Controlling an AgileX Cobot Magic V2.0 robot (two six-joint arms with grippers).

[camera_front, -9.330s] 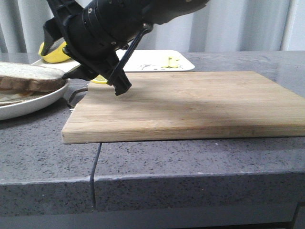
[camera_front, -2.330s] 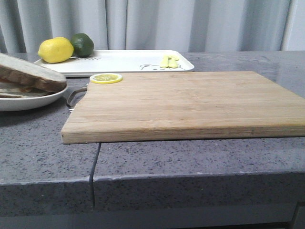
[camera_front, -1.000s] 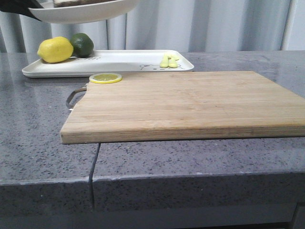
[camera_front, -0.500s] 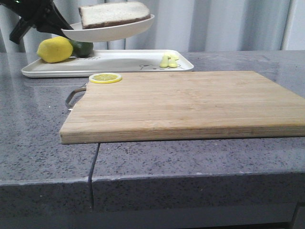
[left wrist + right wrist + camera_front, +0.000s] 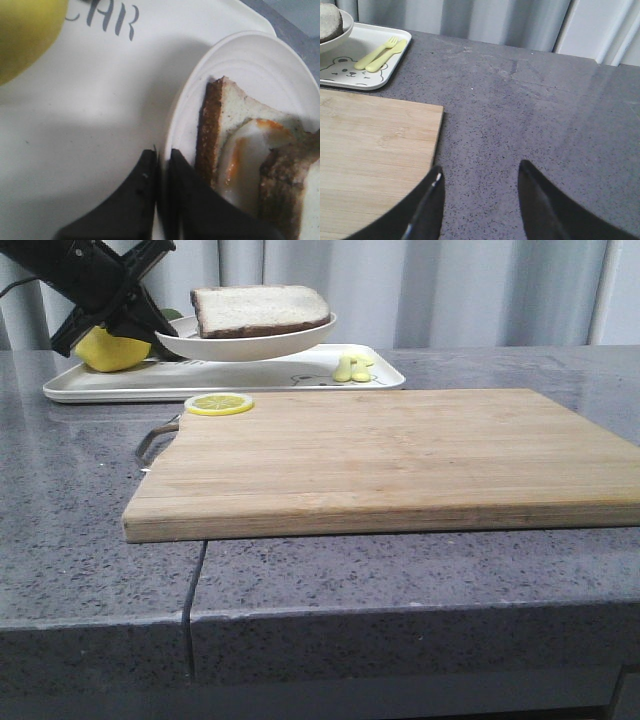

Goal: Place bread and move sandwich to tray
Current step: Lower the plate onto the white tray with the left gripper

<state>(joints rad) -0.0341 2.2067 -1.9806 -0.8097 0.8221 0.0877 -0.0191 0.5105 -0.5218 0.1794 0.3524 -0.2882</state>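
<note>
left end effector [image 5: 161, 167]: pinched on plate rim, carrying sandwich [image 5: 260, 310] | sandwich hangs just above tray [image 5: 100, 388], straight drop looks next | lemon [image 5: 105, 350] close beside | right end effector [image 5: 480, 187]: wide, empty, well apart over surface [image 5: 545, 110]

The cutting board [image 5: 385, 458] lies on the near part of the desk [image 5: 70, 500], centre to right. A lemon slice [image 5: 219, 404] sits on its far left corner. The tray [image 5: 120, 383] lies on the desk behind the board, to the far left. A lemon [image 5: 105, 352] rests on the tray's left end; a fork and spoon [image 5: 353, 368] lie at its right end. The sandwich [image 5: 259, 312] on its plate is above the tray's middle, the left hand [image 5: 161, 165] at the plate's left rim.
</note>
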